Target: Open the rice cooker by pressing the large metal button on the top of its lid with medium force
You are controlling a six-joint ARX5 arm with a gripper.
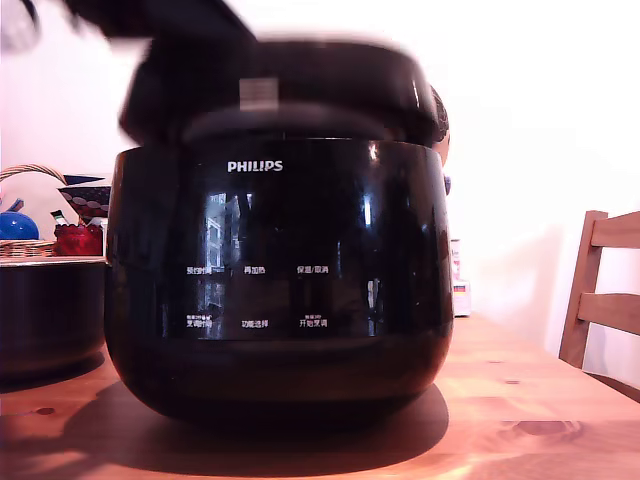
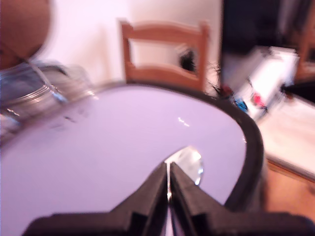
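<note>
The glossy black rice cooker (image 1: 280, 280) with its white PHILIPS logo fills the middle of the exterior view. Its lid (image 1: 290, 85) is motion-blurred and sits slightly raised, a grey rim showing beneath its front edge. A dark blur of my arm (image 1: 150, 15) comes in over the lid from the exterior view's upper left. In the wrist view the lid's top (image 2: 108, 152) glares pale lilac. My gripper (image 2: 168, 169) is shut with nothing between its fingers, and its tips rest at the edge of the shiny metal button (image 2: 191, 160).
A lower dark vessel (image 1: 45, 310) stands at the exterior view's left, with a basket (image 1: 30, 245) holding a blue ball behind it. A wooden chair (image 1: 605, 290) stands at the right of the wooden table (image 1: 530, 400). The same chair (image 2: 165, 51) shows beyond the lid.
</note>
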